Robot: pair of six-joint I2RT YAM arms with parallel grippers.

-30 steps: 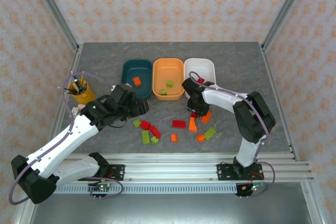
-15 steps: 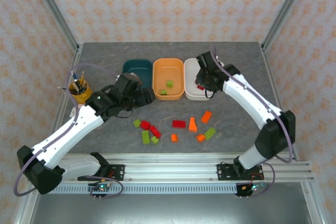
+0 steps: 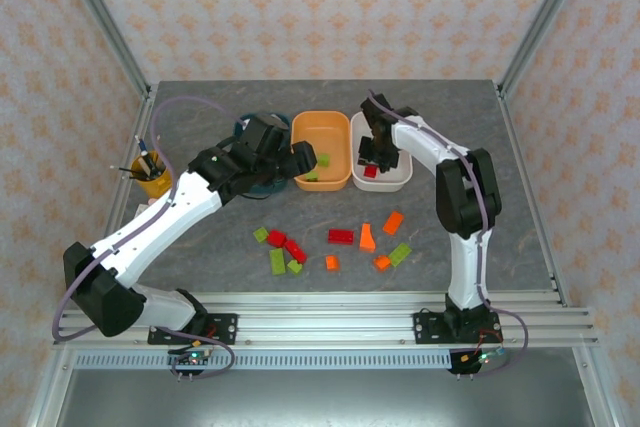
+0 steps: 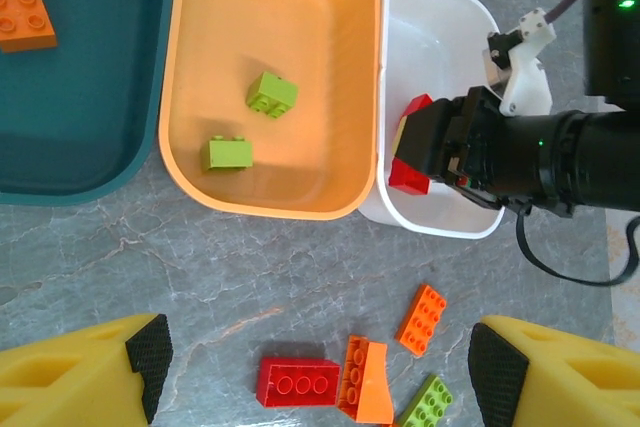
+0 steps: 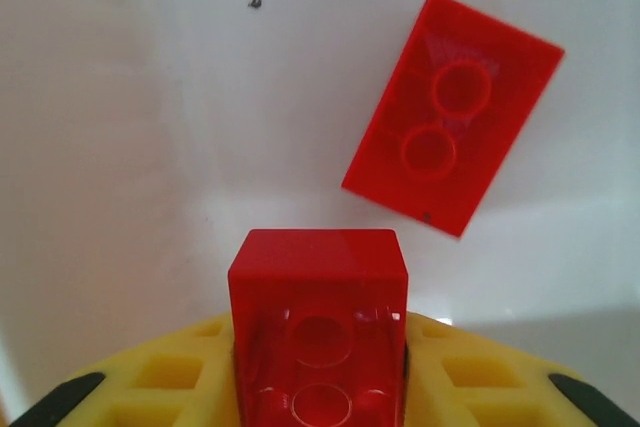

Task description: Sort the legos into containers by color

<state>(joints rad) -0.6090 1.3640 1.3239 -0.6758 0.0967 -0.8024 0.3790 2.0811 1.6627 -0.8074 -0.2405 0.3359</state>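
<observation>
Up from the loose bricks (image 3: 340, 236), my right gripper (image 3: 373, 159) now has the white tub (image 5: 130, 97) beneath it and pinches a red brick (image 5: 318, 287). Next I release it there; my left gripper (image 4: 322, 362) gapes empty.

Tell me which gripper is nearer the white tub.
Right. The right gripper is over the white tub, a red brick between its fingers; the left gripper hovers open by the orange tub.

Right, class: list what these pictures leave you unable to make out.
- Top view: the left arm covers most of the dark teal tub, hiding its contents.
- Right wrist view: bottom edge cuts off the right gripper; the full length of the red brick it clamps is unclear.
- Top view: pencils in the yellow cup are too small to count.
</observation>
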